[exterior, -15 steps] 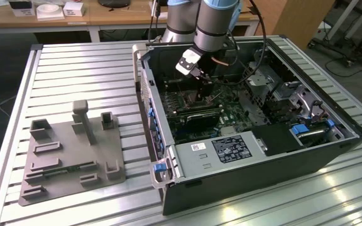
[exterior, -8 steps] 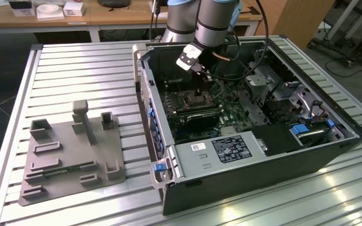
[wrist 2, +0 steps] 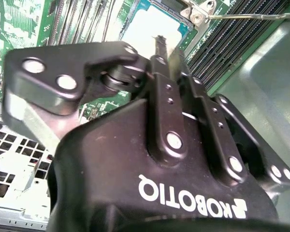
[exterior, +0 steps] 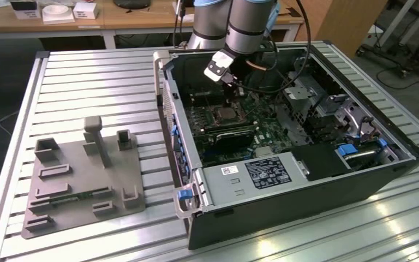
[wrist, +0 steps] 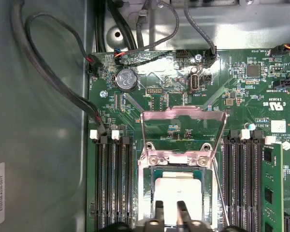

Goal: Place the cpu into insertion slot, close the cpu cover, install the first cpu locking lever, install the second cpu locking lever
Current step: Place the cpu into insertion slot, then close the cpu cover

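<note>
In the exterior view my gripper (exterior: 229, 90) reaches down into the open computer case, just above the insertion slot (exterior: 228, 113) on the green board. The first wrist view shows the cpu (wrist: 176, 191) with its silvery top lying flat inside the insertion slot (wrist: 147, 193). The cpu cover (wrist: 183, 116) stands swung up from its hinge (wrist: 176, 158). My gripper (wrist: 170, 213) hovers over the cpu's near edge, its fingers a narrow gap apart with nothing between them. A thin wire lever (wrist: 221, 193) runs beside the socket. In the second wrist view the cpu (wrist 2: 150, 26) shows past one finger (wrist 2: 159, 48).
Black memory slots (wrist: 111, 183) flank the socket on both sides, with a green memory stick (wrist: 270, 188) beyond. Black cables (wrist: 53, 72) run along the case wall. A labelled grey power supply (exterior: 268, 172) sits in the case. A grey fixture block (exterior: 78, 174) stands on the slatted table (exterior: 85, 82).
</note>
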{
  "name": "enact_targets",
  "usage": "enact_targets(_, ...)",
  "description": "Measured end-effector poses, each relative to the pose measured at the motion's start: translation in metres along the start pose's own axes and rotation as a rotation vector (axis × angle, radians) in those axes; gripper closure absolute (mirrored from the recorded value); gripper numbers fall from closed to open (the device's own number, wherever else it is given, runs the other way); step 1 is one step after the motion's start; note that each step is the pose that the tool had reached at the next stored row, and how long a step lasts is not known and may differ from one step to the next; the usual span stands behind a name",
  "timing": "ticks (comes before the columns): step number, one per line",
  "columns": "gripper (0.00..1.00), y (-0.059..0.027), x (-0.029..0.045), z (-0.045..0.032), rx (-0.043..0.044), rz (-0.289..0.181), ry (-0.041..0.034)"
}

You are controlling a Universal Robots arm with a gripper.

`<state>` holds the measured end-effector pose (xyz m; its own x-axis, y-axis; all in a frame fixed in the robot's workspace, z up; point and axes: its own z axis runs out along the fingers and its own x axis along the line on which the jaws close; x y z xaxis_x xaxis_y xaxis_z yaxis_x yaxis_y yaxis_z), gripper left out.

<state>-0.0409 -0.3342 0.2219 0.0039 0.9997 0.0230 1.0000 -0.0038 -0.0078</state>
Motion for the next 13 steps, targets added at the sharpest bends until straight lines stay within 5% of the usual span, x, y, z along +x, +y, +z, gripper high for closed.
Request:
enact_targets(2, 0.87, 0.0, 0.0, -0.0001, 0.0001, 0.0, -0.0001)
enact_targets(13, 0.9, 0.0, 0.0, -0.0011, 0.0, 0.0, 0.0)
